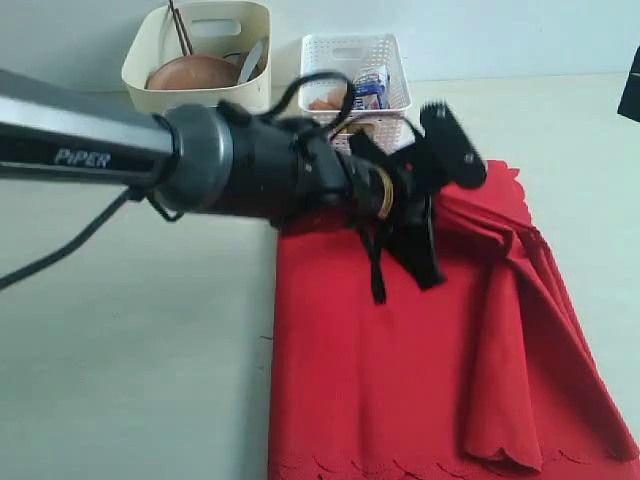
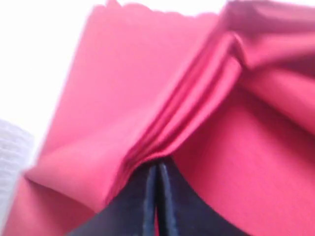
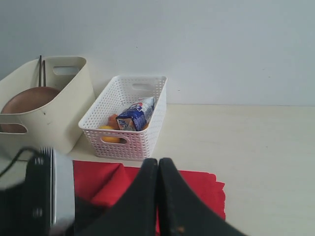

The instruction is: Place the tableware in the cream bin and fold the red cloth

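The red cloth (image 1: 400,380) lies over the right half of the table, its scalloped edge toward the front. A raised ridge of folds runs down its right side. My left gripper (image 1: 428,265) reaches across from the left and is shut on a bunch of pleats (image 2: 167,137) that gather at its fingertips (image 2: 157,169). The right gripper (image 3: 158,163) is shut with nothing in it, off to the right. The cream bin (image 1: 200,60) at the back holds the brown plate (image 1: 190,72), dark chopsticks (image 1: 180,25) and a silver utensil (image 1: 250,60).
A white lattice basket (image 1: 355,70) stands right of the bin with the milk carton (image 1: 371,90) and food inside; the right wrist view shows that basket (image 3: 125,123) too. The left arm's blurred body (image 3: 44,196) fills a corner of that view.
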Tool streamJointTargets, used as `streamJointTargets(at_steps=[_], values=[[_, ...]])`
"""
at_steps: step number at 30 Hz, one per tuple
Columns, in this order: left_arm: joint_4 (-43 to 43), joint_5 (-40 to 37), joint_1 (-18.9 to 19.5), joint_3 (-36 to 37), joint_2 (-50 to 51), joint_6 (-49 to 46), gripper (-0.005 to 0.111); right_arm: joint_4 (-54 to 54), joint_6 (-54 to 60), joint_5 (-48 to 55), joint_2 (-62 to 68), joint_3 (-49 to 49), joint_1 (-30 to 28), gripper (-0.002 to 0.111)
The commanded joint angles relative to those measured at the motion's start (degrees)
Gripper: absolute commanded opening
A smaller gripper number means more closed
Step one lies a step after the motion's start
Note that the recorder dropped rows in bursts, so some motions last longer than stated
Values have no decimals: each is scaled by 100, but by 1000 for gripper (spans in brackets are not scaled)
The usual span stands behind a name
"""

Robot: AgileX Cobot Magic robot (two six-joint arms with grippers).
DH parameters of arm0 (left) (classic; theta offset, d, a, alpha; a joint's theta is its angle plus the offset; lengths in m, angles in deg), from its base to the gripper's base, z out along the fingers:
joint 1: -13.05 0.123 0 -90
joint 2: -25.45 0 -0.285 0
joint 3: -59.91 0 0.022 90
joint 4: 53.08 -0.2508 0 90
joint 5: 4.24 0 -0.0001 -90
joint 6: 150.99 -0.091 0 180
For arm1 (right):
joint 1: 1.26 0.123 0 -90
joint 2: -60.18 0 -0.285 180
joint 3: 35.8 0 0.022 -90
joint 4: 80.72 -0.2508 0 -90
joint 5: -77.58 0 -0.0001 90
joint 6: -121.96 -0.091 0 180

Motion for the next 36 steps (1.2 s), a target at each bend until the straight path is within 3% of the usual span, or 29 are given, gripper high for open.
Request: streamJointTargets(at_steps=[1,7,11,15,21,24,29,31,33,36], values=[[71,-180,356,-746,-242,461,1,39,11,-57,9,-9,-33,0],[99,-1337,449,-788,-702,529,1,39,11,-68,9,-9,-33,0],[498,-1487,370,-377,-846,343,1,39,11,-68,9,-9,-33,0],[826,-1395,-69,300,-797,-291,1,39,11,-48,9,-9,-33,0],[824,-875,-1020,1066,-926,-166,1,39,11,100,67,-9,-33,0],[824,-955,-1086,1355,-1344,95,1,39,11,231,375,-9,-33,0],[772,-766,-553,2678,-3130,306,1,39,11,519,1976,65,-33,0],[772,142,-203,3242,-3781,425,1,-239,26,1049,2767,355,-33,0],[783,1183,190,3695,-4231,671,1,-932,815,1624,3572,719,246,0],[783,1414,478,3945,-4378,684,1,-1904,2015,1560,4233,877,697,0]])
